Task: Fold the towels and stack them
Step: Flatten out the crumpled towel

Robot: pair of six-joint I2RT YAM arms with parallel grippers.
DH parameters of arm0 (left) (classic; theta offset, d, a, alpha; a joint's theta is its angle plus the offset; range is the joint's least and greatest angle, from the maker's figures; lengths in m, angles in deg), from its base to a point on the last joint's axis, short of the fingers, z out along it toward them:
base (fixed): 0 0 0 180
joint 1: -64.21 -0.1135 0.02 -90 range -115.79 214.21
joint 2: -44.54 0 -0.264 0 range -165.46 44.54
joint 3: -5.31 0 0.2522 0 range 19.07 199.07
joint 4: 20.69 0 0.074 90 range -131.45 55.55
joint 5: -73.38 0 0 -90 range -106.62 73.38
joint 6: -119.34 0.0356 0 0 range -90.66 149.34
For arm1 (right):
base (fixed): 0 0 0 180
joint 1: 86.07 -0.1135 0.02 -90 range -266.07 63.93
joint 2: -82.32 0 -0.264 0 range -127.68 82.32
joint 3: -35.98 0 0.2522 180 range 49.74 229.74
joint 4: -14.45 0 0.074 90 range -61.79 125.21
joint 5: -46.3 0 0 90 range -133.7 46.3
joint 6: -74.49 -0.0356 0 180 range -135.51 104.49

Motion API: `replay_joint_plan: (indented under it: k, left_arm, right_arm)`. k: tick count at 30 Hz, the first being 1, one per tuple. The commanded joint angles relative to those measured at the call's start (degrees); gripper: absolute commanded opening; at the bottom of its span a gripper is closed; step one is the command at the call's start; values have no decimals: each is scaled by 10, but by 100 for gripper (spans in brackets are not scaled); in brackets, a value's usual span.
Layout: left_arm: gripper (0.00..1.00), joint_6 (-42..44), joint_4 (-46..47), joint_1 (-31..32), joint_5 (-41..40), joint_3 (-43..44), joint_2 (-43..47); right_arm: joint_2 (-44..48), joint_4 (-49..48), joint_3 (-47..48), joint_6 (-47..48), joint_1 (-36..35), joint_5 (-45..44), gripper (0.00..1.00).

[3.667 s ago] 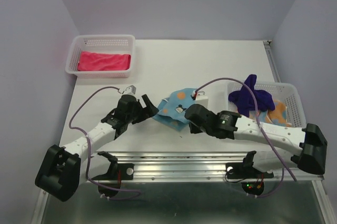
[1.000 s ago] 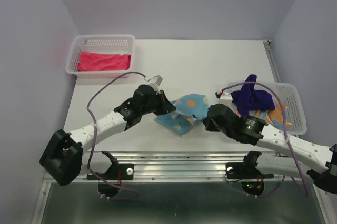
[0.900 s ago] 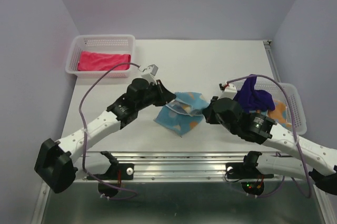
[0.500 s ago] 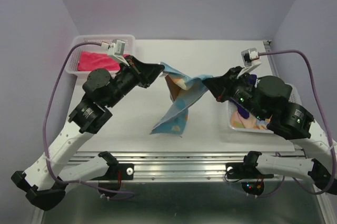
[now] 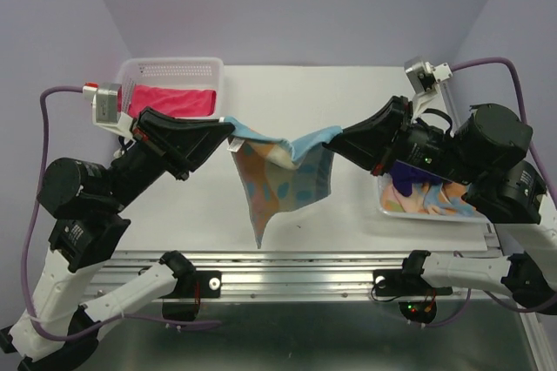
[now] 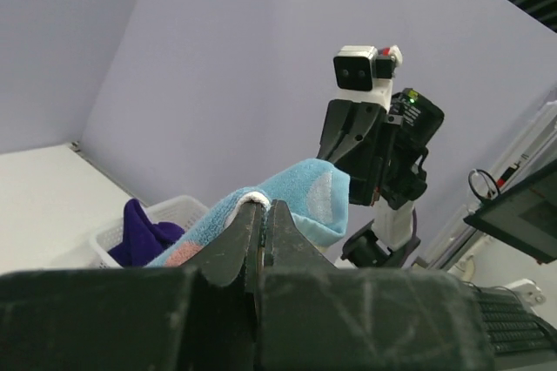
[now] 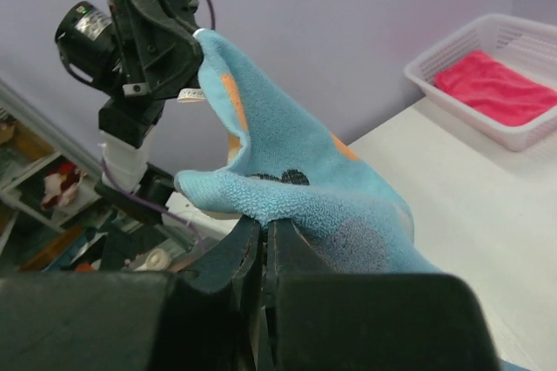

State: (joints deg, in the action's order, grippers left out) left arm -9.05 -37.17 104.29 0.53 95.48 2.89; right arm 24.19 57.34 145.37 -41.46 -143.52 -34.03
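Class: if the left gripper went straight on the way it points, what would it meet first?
The left gripper pinches the dotted blue towel; beyond that, probably the right gripper, facing it, though depth is unclear.

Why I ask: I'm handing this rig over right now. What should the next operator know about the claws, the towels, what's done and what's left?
Left claw: shut on one top corner of the blue dotted towel.
Right claw: shut on the other top corner; the towel hangs spread between them over the table.
Pink towel: lying folded in the far-left basket.
Purple towel and orange patterned towel: bunched in the right basket.
Done: the pink one looks folded.
Left: fold and stack the blue one, then the two in the right basket.
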Motion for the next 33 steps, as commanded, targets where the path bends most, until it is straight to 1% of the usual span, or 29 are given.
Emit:
replay_joint_plan:
  k: [1, 6, 10, 13, 14, 15, 16, 17, 18, 19, 20, 21, 22, 24, 25, 26, 27, 29, 30, 31, 33]
  left_arm:
    - [0, -24, 23, 2, 49, 9, 12]
    - [0, -27, 24, 2, 35, -9, 36]
    - [0, -25, 24, 3, 25, -27, 36]
    - [0, -20, 24, 3, 0, -50, 29]
    - [0, -16, 25, 2, -11, -56, 28]
    - [0, -17, 24, 3, -43, -64, 24]
    - [0, -18, 35, 3, -56, -84, 20]
    - [0, -19, 45, 3, -64, -97, 17]
    - [0, -21, 56, 3, -86, -108, 11]
    - [0, -21, 57, 2, -99, -122, -3]
    - [0, -20, 55, 2, -112, -127, -15]
    - [0, -19, 48, 2, -157, -129, -25]
    - [0, -17, 50, 2, -167, -134, -47]
    - [0, -9, 54, -5, -234, -132, -69]
    - [0, 4, 58, -10, -241, -127, -93]
    - [0, 10, 61, -21, -243, -122, -105]
    - [0, 16, 71, -42, -227, -115, -131]
    - [0, 24, 83, -78, -195, -110, -158]
    - [0, 22, 97, -98, -146, -108, -174]
    - [0, 18, 109, -141, -122, -108, -207]
    - [0, 17, 127, -174, -82, -103, -245]
  right_arm:
    - [2, -34, 17, -29, 1, 79, 1]
    - [6, -42, 5, -33, 1, 76, 1]
    - [12, -35, -4, -9, 1, 22, 1]
    - [14, -35, -32, 13, 1, -81, 1]
    - [13, -35, -53, 23, 1, -110, 1]
    - [12, -42, -66, 28, 2, -134, 1]
    - [10, -49, -81, 34, 1, -161, 1]
    - [4, -55, -105, 39, 1, -219, 1]
    - [-1, -61, -119, 42, 1, -251, 1]
    - [-7, -74, -129, 49, 1, -278, 1]
    - [-17, -79, -136, 56, 1, -333, 1]
    - [-38, -88, -142, 63, 3, -358, 1]
    - [-52, -94, -151, 71, 9, -371, 1]
    - [-85, -114, -157, 78, 35, -361, 1]
    - [-94, -122, -165, 80, 75, -313, 1]
    - [-104, -129, -167, 74, 100, -291, 1]
    - [-129, -150, -169, 78, 143, -272, 1]
    - [-156, -172, -174, 85, 173, -249, 1]
    - [-170, -180, -171, 91, 186, -237, 1]
    - [-199, -194, -163, 92, 209, -212, 1]
    - [-231, -202, -144, 92, 232, -184, 1]
